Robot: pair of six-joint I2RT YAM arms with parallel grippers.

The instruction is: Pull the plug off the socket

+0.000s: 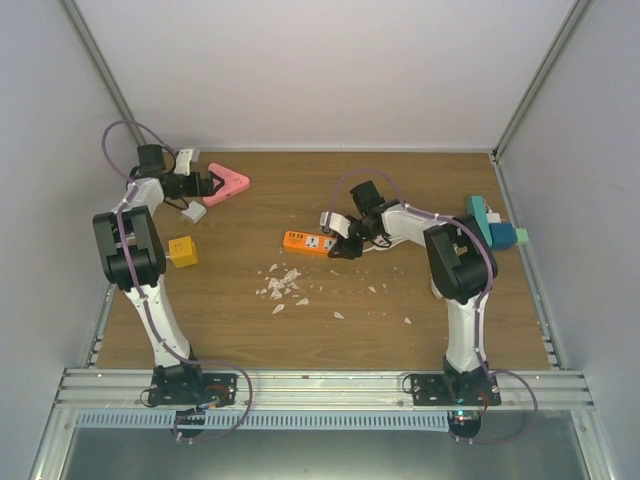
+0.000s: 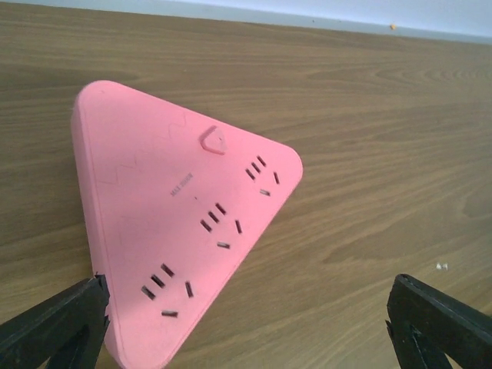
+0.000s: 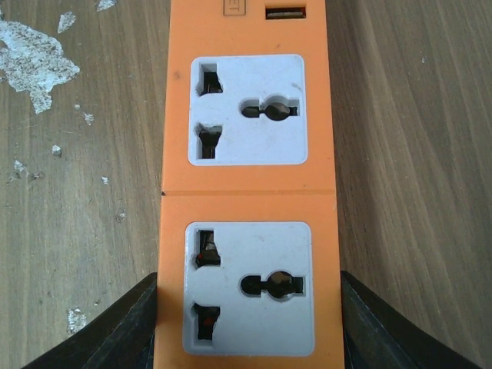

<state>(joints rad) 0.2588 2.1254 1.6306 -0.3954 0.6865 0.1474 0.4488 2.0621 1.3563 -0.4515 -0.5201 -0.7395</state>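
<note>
Left end effector (image 2: pixel 246 311) spread wide at pink socket (image 2: pixel 177 207); right end effector (image 3: pixel 247 315) pinches orange power strip (image 3: pixel 246 192)

Only tiny embossed lettering on the pink power strip (image 2: pixel 184 223), illegible.

light: bright, even, diffuse off white walls | shadows: soft, faint; thin one under pink socket (image 2: pixel 177 223) | glare: mild sheen on wooden surface (image 1: pixel 400 190) | focus: top view soft, grainy; wrist views crisp on pink socket and orange strip (image 3: pixel 246 192); dark fingertips (image 2: pixel 54 330) blurred at bottom corners
</note>
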